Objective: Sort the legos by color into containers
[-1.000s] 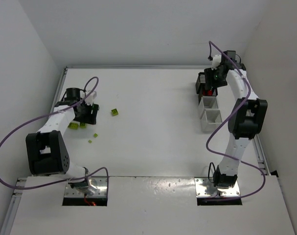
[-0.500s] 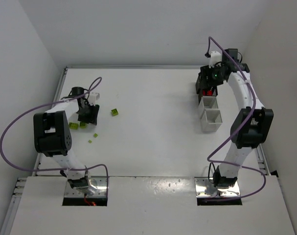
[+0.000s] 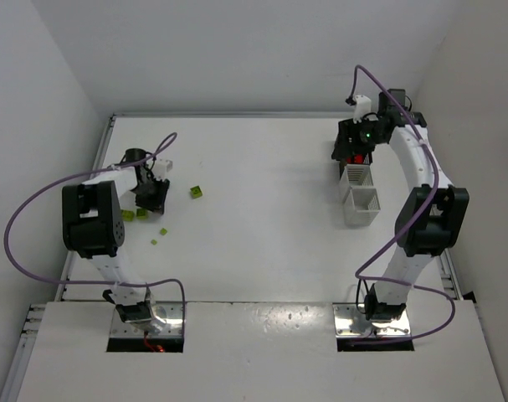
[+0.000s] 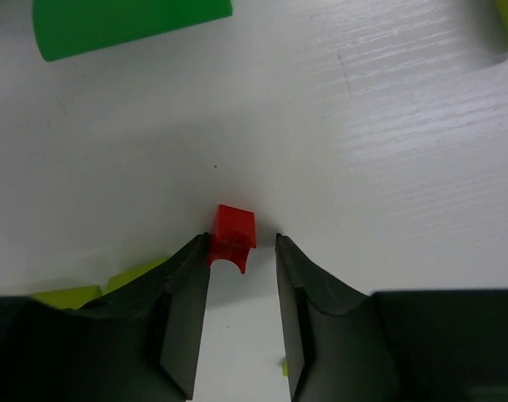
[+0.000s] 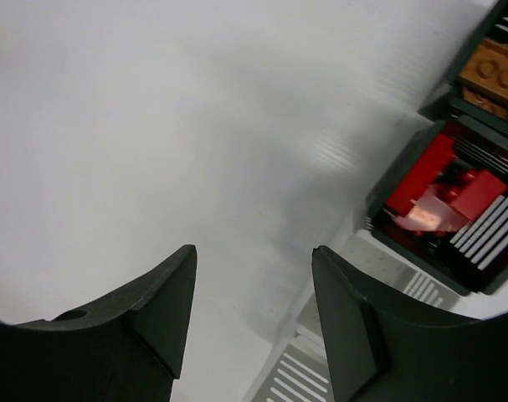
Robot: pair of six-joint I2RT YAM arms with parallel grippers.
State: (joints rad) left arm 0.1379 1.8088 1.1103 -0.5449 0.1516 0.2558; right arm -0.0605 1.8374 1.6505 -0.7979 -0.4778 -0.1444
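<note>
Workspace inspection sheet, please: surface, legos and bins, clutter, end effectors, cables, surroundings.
Surface: white table, no spills seen.
Job's things: lime legos loose near the left arm; red lego and dark green lego on the table there; black bin holds red ones, second black bin an orange-brown one; white bins alongside, contents not visible.
Clutter: nothing seen.
End effectors: left end effector open, straddling the red lego, gap on one side; right end effector open, empty, by the bins.
Cables: purple cables loop off each arm.
Surroundings: white walls.
</note>
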